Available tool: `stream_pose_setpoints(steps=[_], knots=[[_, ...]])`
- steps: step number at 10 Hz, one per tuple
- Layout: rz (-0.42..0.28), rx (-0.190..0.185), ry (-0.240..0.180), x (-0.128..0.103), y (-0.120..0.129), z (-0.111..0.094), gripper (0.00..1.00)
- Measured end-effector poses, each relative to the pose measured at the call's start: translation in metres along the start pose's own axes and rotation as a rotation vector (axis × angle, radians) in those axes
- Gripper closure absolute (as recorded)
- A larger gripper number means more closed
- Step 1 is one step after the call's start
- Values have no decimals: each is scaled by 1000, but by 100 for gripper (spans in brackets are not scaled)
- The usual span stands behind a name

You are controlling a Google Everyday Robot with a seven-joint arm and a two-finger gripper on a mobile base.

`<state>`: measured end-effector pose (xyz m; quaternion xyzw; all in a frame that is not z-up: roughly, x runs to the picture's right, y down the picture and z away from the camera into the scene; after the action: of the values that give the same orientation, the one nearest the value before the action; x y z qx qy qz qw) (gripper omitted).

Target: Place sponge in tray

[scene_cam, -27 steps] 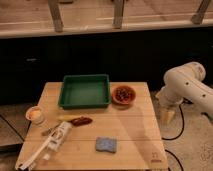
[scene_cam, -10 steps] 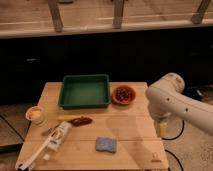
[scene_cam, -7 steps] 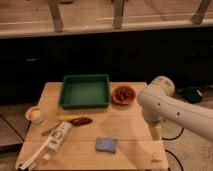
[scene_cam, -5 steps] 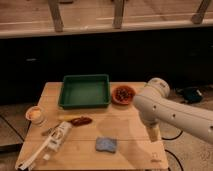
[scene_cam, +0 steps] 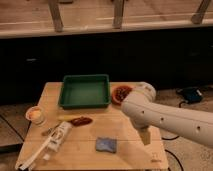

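Note:
The blue-grey sponge (scene_cam: 106, 144) lies flat on the wooden table (scene_cam: 130, 155), near its front edge. The dark green tray (scene_cam: 85, 77) stands at the back middle of the table, with nothing in it. My white arm reaches in from the right over the table's right side. The gripper (scene_cam: 145, 136) hangs down from the arm, to the right of the sponge and apart from it.
A round reddish-brown bowl (scene_cam: 120, 93) stands right of the tray, partly behind my arm. A small cup (scene_cam: 35, 114) is at the left edge. A white elongated tool (scene_cam: 49, 145) and a dark red-brown item (scene_cam: 80, 120) lie front left. A railing runs behind.
My arm has swung in from the right, over the table and toward the sponge. The sponge, the tray and the other things have not moved.

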<state>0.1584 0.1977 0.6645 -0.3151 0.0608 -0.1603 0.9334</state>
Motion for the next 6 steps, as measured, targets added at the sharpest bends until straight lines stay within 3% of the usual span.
stream_pose_setpoints(steps=[2,3,6], knots=[[-12,-2,-1,-5,1,3,20],[-31,-2,-7,-20,-2,3,20],[-59,-9,-13,-38,-1,9,20]])
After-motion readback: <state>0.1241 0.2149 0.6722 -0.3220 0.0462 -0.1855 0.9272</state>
